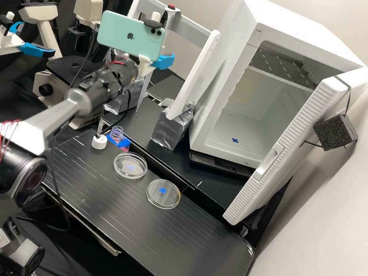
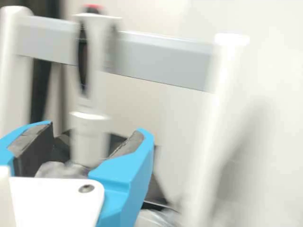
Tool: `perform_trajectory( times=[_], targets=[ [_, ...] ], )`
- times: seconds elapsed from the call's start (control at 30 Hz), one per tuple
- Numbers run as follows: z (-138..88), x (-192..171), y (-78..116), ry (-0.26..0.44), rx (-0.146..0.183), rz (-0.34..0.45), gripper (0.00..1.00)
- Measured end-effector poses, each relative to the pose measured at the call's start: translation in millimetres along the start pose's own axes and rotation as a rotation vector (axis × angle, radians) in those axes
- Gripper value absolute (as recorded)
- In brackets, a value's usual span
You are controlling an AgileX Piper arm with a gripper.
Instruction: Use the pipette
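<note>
The pipette [image 2: 90,142] is held upright at the grey crossbar of the white rack [image 1: 194,32]. Near that rack, the gripper [image 1: 164,61] is positioned with its fingers [image 2: 128,168] spread wide, the pipette being seen between them in the wrist view. Beside the rack, a white cabinet [image 1: 242,26] is seen with its door [image 1: 300,123] swung open.

My two blue fingers [image 2: 125,175] stand spread apart, dark grey pads [image 2: 38,142] facing inward. In the gap between them I see the upright white pipette [image 2: 90,135], red at its top, at a grey crossbar [image 2: 161,59] joining two white posts [image 2: 208,127]. Crumpled silvery wrap [image 2: 61,169] lies below.
</note>
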Motion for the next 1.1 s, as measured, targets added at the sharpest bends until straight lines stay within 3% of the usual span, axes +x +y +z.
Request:
perform_trajectory(
  times=[0.1,0.17,0.3,0.43,0.6,0.73,0.83,0.9,1.03,1.1],
  targets=[
    [15.8,-20.7,-1.4,0.034,-0.003,0.120,1.00],
    [28.2,-37.2,-6.9,0.104,0.056,0.210,1.00],
    [58.6,-64.9,-23.7,0.228,0.134,0.351,1.00],
    [87.3,-84.8,-43.9,0.300,0.171,0.434,1.00],
    [106.0,-98.6,-62.4,0.274,0.166,0.429,1.00],
    [114.3,-101.6,-76.4,0.228,0.124,0.389,1.00],
    [118.6,-100.7,-83.7,0.204,0.112,0.363,1.00],
    [121.6,-100.6,-87.1,0.190,0.115,0.350,1.00],
    [124.4,-100.9,-89.9,0.189,0.166,0.331,1.00],
    [125.0,-101.3,-90.8,0.187,0.172,0.328,1.00]
  ],
)
